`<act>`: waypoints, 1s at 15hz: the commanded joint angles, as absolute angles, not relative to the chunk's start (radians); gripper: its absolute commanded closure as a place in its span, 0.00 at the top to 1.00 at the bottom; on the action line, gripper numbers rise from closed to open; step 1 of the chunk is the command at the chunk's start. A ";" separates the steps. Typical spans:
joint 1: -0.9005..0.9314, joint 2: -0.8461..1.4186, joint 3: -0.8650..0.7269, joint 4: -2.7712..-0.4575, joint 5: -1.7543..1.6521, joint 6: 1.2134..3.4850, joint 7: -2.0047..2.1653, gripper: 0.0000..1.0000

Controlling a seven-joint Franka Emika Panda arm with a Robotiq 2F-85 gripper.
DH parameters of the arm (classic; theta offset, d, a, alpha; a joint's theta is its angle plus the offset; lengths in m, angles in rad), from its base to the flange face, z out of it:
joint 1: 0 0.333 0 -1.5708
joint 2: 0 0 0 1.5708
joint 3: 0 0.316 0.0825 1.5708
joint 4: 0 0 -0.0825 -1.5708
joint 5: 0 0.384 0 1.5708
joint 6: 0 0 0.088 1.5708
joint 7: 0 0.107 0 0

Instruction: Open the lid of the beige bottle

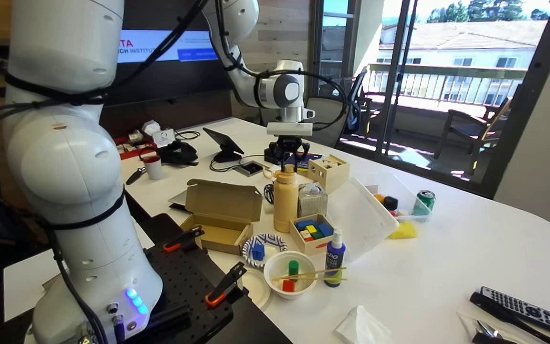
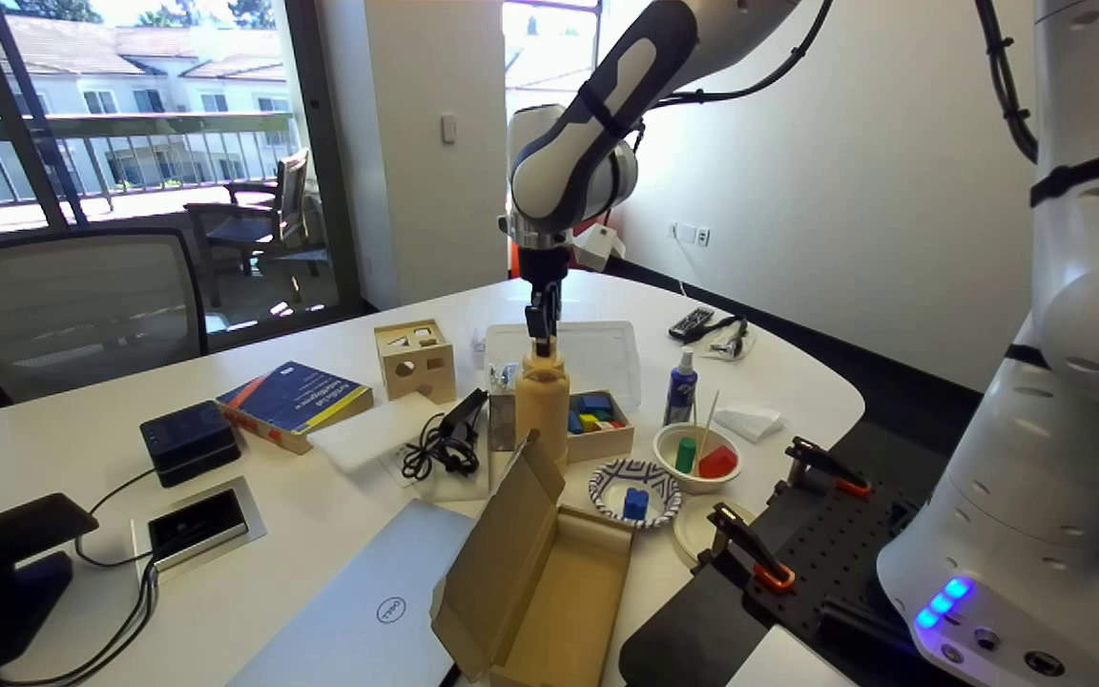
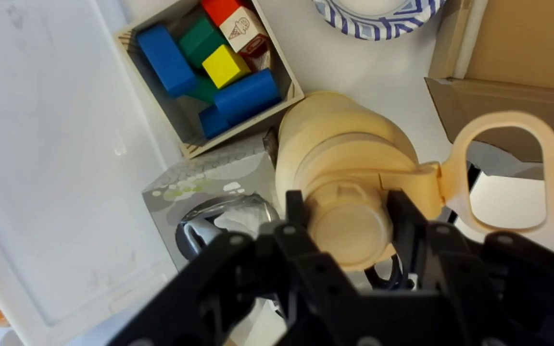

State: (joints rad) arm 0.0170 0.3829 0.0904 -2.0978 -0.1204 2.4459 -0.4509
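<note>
The beige bottle (image 1: 285, 205) stands upright on the table; it also shows in an exterior view (image 2: 542, 410) and from above in the wrist view (image 3: 325, 113). Its lid (image 3: 349, 235) is the small round cap on top, seated on the neck. A beige carry loop (image 3: 553, 168) sticks out to one side of the neck. My gripper (image 3: 346, 206) points straight down over the bottle, one black finger on each side of the lid, both seeming to touch it. In both exterior views the fingertips (image 1: 289, 164) (image 2: 542, 345) are at lid height.
A block box (image 1: 312, 247) and a grey tissue box (image 1: 312, 204) stand close beside the bottle. An open cardboard box (image 1: 225, 200) is on its other side. A leaning white plastic lid (image 1: 358, 220), a patterned plate (image 1: 251, 239) and a dark blue spray bottle (image 1: 334, 258) are nearby.
</note>
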 commanded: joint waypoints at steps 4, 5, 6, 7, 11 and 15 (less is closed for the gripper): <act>-0.027 0.457 0.123 -2.024 -0.110 2.358 -0.599 0.21; -0.027 0.461 0.124 -2.015 -0.114 2.344 -0.612 0.21; -0.028 0.466 0.127 -2.006 -0.115 2.326 -0.635 0.21; -0.025 0.473 0.126 -1.995 -0.120 2.310 -0.651 0.21; -0.018 0.493 0.123 -1.955 -0.131 2.250 -0.704 0.21; -0.015 0.511 0.119 -1.923 -0.142 2.212 -0.755 0.21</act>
